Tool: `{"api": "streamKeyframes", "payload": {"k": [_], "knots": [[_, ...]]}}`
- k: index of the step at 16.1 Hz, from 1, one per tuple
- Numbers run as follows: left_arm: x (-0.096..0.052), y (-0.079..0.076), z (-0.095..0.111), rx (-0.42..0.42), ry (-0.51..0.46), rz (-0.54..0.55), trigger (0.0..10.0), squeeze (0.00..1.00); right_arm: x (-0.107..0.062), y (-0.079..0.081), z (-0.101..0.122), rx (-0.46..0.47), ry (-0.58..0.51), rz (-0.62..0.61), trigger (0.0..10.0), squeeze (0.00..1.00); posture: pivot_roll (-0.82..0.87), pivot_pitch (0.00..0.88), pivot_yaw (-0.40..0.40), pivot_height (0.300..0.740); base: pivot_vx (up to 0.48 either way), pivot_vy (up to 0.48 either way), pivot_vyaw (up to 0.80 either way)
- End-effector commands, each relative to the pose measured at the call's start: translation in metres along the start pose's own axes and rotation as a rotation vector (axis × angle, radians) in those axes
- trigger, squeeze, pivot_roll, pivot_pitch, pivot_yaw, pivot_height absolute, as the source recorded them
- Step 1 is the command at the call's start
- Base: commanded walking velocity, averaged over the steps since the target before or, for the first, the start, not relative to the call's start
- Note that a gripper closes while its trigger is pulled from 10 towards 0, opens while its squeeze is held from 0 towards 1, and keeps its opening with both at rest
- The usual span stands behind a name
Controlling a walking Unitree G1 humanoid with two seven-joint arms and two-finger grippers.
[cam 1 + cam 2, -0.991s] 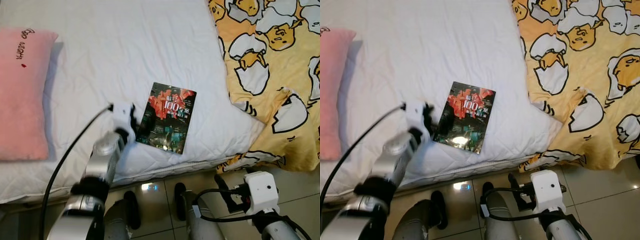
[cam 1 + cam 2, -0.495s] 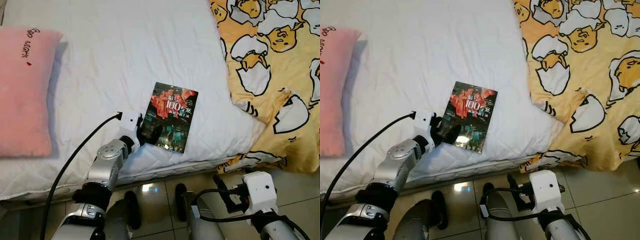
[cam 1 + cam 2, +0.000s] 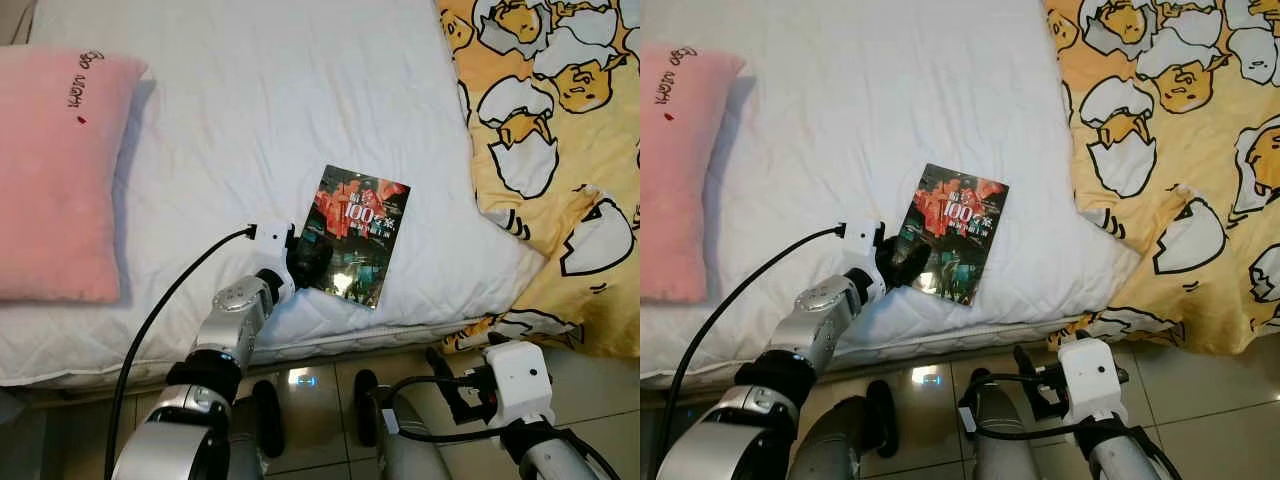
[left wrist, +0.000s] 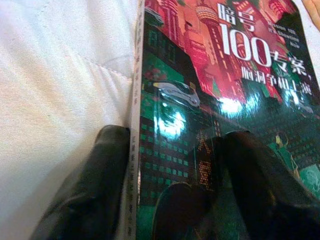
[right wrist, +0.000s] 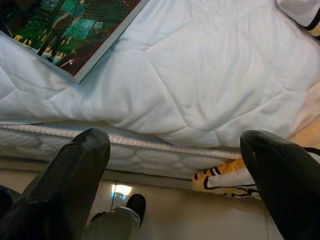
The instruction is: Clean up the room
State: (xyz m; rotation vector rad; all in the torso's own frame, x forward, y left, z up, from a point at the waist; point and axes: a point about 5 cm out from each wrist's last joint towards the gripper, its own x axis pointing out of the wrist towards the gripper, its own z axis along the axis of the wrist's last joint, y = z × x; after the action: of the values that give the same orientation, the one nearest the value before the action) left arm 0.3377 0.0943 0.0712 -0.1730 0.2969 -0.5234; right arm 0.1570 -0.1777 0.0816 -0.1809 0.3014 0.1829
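A glossy book (image 3: 357, 232) with a red and dark green cover and a white "100" lies flat on the white bed, near its front edge. My left gripper (image 3: 308, 263) is at the book's near left corner, open. In the left wrist view, one black finger (image 4: 92, 195) rests on the sheet beside the spine and the other finger (image 4: 260, 185) lies over the cover (image 4: 215, 100). My right gripper (image 3: 452, 385) hangs low in front of the bed over the floor, open with nothing in it. Its wrist view looks at the mattress edge and a corner of the book (image 5: 65, 30).
A pink pillow (image 3: 55, 180) lies at the bed's left. A yellow blanket with egg cartoon prints (image 3: 560, 130) covers the right side and hangs over the edge. White quilted mattress (image 3: 250, 100) stretches behind the book. Glossy floor tiles (image 3: 320, 385) and my feet are below.
My left gripper has slid from beside the book's left edge onto its near left corner, with the arm lower and stretched forward. The camera has shifted a little. The right arm stays put.
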Motion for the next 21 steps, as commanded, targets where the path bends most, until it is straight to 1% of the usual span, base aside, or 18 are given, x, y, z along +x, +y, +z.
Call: {"api": "streamKeyframes", "payload": {"k": [1,2,3,4,5,10,11,13,14,15,16,17,19,21], "knots": [[-0.007,-0.007,-0.043,-0.082,0.155,-0.011,0.0,0.0,-0.004,-0.001,-0.009,0.007,0.046,-0.014,10.0,0.0,-0.34,0.362,-0.032,0.74,0.0,0.0,0.0],[-0.007,-0.006,-0.042,-0.075,0.152,-0.013,0.0,0.0,-0.003,-0.001,-0.009,0.009,0.047,-0.015,10.0,0.0,-0.34,0.361,-0.031,0.74,0.0,0.0,0.0],[-0.007,-0.004,-0.042,-0.013,0.165,-0.007,0.0,0.0,-0.001,-0.001,-0.009,0.011,0.045,-0.015,10.0,0.0,-0.33,0.36,-0.03,0.74,0.0,0.0,0.0],[-0.008,-0.003,-0.044,0.075,0.191,0.0,0.0,0.0,-0.001,-0.001,-0.009,0.012,0.043,-0.015,10.0,0.0,-0.33,0.36,-0.03,0.74,0.0,0.0,0.0],[-0.008,-0.003,-0.044,0.099,0.194,0.008,0.0,0.0,0.0,-0.001,-0.008,0.015,0.036,-0.016,10.0,0.0,-0.33,0.362,-0.027,0.74,0.0,0.0,0.0],[-0.004,0.0,-0.035,0.059,0.143,0.026,0.0,0.0,0.003,-0.001,-0.008,0.018,0.031,-0.021,10.0,0.0,-0.33,0.36,-0.022,0.74,0.0,0.0,0.0],[-0.003,0.001,-0.031,0.04,0.116,0.039,0.0,0.0,0.004,-0.001,-0.007,0.019,0.03,-0.024,10.0,0.0,-0.33,0.355,-0.018,0.74,0.0,0.0,0.0],[0.0,0.008,-0.008,-0.029,-0.014,0.089,0.0,0.0,0.007,-0.002,-0.008,0.021,0.026,-0.029,10.0,0.0,-0.32,0.344,-0.013,0.74,0.0,0.0,0.0],[0.0,0.01,0.006,-0.04,-0.076,0.097,0.0,0.0,0.009,-0.002,-0.008,0.022,0.023,-0.03,10.0,0.0,-0.32,0.337,-0.01,0.74,0.0,0.0,0.0],[-0.001,0.013,0.015,-0.034,-0.12,0.108,0.0,0.0,0.01,-0.003,-0.008,0.023,0.021,-0.032,10.0,0.0,-0.32,0.329,-0.007,0.74,0.0,0.0,0.0],[-0.005,0.017,0.029,-0.004,-0.183,0.123,0.0,0.0,0.014,-0.003,-0.007,0.028,0.015,-0.037,10.0,0.0,-0.31,0.322,-0.004,0.74,0.0,0.0,0.0],[-0.008,0.019,0.038,0.002,-0.218,0.122,0.0,0.0,0.017,-0.003,-0.007,0.032,0.012,-0.038,10.0,0.0,-0.29,0.308,-0.001,0.74,0.0,0.0,0.0],[-0.015,0.027,0.045,0.031,-0.257,0.154,0.0,0.0,0.024,-0.002,-0.007,0.036,0.004,-0.033,10.0,0.0,-0.28,0.291,0.003,0.74,0.0,0.0,0.0],[-0.021,0.04,0.047,0.055,-0.261,0.217,0.0,0.0,0.03,-0.001,-0.006,0.038,-0.004,-0.027,10.0,0.0,-0.26,0.275,0.005,0.74,0.0,0.0,0.0]]}}
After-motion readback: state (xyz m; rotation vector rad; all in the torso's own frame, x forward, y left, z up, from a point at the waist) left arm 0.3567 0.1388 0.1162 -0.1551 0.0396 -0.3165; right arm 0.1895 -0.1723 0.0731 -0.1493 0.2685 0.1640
